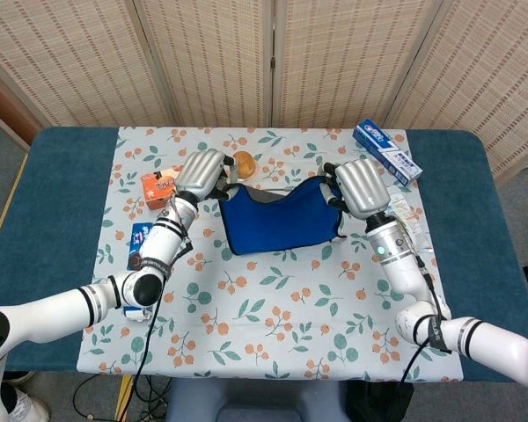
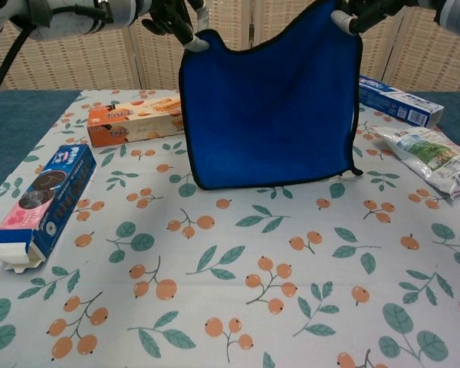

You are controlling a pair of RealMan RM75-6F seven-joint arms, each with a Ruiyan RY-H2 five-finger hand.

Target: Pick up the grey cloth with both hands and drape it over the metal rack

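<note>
At the frame's centre the cloth (image 2: pixel 268 107), blue in both views, hangs spread above the counter (image 2: pixel 238 276), its upper left corner pinched by the left hand (image 1: pixel 201 171) and its upper right corner by the right hand (image 1: pixel 359 187).
</note>
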